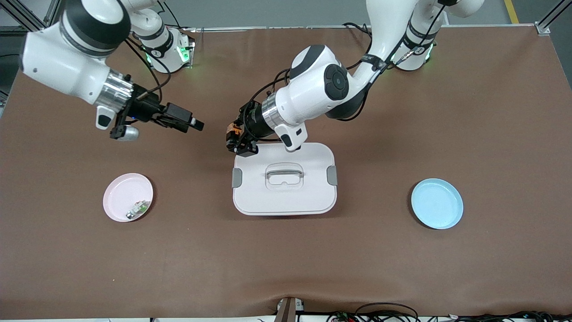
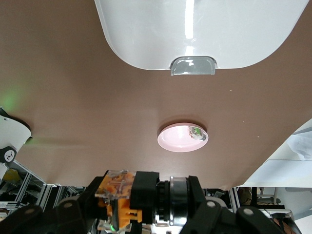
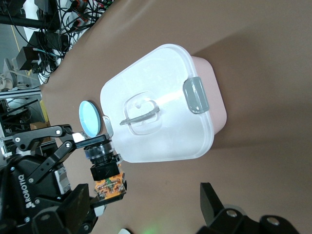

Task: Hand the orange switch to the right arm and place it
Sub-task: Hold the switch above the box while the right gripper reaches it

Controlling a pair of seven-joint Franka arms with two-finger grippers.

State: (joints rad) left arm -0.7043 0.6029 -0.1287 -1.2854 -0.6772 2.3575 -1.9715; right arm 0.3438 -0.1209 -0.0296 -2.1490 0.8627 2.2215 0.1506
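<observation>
My left gripper (image 1: 234,138) is shut on the orange switch (image 1: 231,130) and holds it in the air over the table, just off the white box's edge farthest from the front camera. In the left wrist view the switch (image 2: 146,195) lies crosswise between the fingers (image 2: 209,212), with its orange block at one end and a silver ring at the other. My right gripper (image 1: 196,124) is open and empty, a short gap from the switch, toward the right arm's end. The right wrist view shows the switch (image 3: 108,178) ahead of my open right gripper (image 3: 146,202).
A white lidded box (image 1: 284,197) with a handle sits mid-table. A pink plate (image 1: 120,192) holding a small green-white-silver part (image 1: 137,209) lies toward the right arm's end. A blue plate (image 1: 437,203) lies toward the left arm's end.
</observation>
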